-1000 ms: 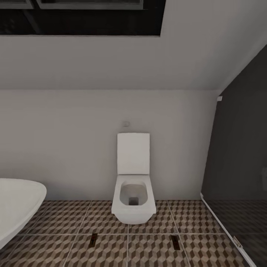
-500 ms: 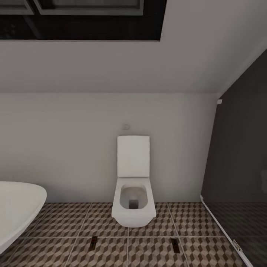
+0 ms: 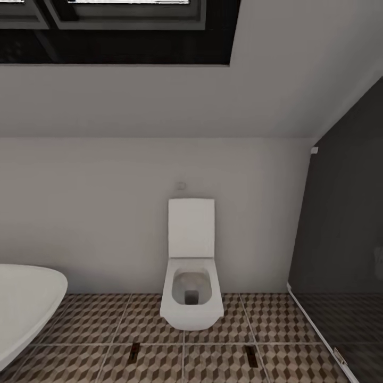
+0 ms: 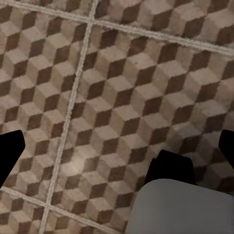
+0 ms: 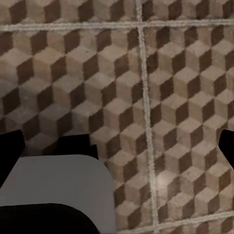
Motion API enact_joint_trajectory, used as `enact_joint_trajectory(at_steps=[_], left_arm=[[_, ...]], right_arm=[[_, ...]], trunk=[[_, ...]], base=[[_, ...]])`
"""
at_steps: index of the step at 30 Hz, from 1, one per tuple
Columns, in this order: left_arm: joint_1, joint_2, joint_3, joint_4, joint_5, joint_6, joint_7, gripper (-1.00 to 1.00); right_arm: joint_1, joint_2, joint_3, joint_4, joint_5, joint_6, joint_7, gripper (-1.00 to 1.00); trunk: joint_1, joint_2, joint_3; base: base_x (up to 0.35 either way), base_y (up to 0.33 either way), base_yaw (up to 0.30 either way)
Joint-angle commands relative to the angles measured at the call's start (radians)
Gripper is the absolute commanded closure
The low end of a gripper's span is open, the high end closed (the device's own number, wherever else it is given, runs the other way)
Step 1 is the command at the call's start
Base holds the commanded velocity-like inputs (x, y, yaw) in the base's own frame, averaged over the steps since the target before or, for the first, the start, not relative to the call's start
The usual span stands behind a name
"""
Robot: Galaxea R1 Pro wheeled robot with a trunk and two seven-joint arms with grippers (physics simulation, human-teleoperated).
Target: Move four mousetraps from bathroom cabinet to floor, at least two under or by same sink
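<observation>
Head view, left to right. At the far left you see the curved white rim of a sink above the bathroom floor (image 3: 90, 319), whose square tiles carry a brown, beige and white cube pattern with pale grout lines. Two small dark objects lie flat on those tiles in front of the toilet: one to the left (image 3: 134, 350) and one to the right (image 3: 251, 355), well apart from each other and neither touching the bowl. You may read them as mousetraps, but they are too small to confirm. At centre a white toilet (image 3: 191, 298) stands against the pale wall (image 3: 96, 213), its lid raised upright against the cistern and a small flush button (image 3: 181, 185) on the wall just above. At the top left a dark-framed window (image 3: 114, 26) sits in the sloped ceiling. At the right a dark glass partition (image 3: 346, 239) runs from the wall toward you, with a pale sill along its foot.

Left wrist view. Your left gripper (image 4: 117, 151) hangs above the patterned tiles with its fingers spread wide, the dark fingertips (image 4: 9, 153) at opposite edges of the picture and nothing between them. A grey and black part of the robot's base (image 4: 180, 204) lies beneath.

Right wrist view. Your right gripper (image 5: 117, 148) is likewise spread wide over bare tiles, empty, with the grey base (image 5: 53, 190) below it.
</observation>
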State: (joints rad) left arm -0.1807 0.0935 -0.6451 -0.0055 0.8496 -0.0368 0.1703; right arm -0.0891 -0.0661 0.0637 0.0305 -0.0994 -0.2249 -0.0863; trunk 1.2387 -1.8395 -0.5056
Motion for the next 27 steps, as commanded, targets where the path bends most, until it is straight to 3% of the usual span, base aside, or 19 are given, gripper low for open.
enact_joint_trajectory(at_steps=[1, 15, 27], left_arm=[[0.0, 0.0, -0.008, -0.001, 0.008, -0.002, 0.003, -1.0], [0.0, -0.003, -0.01, -0.001, 0.006, -0.008, 0.003, -1.0], [0.0, -0.006, -0.01, -0.006, 0.006, -0.04, 0.005, -1.0]], right_arm=[[-0.001, 0.004, 0.007, 0.003, -0.01, -0.007, 0.0, -1.0], [-0.001, 0.019, 0.008, 0.002, -0.008, -0.006, 0.0, -1.0], [-0.001, 0.017, 0.01, 0.002, -0.007, 0.002, -0.01, -1.0]], trunk=[[-0.004, 0.007, 0.002], [-0.058, 0.105, 0.046], [-0.058, 0.105, 0.046]], base=[[0.0, 0.0, 0.0], [0.0, 0.0, 0.0], [0.0, 0.0, 0.0]])
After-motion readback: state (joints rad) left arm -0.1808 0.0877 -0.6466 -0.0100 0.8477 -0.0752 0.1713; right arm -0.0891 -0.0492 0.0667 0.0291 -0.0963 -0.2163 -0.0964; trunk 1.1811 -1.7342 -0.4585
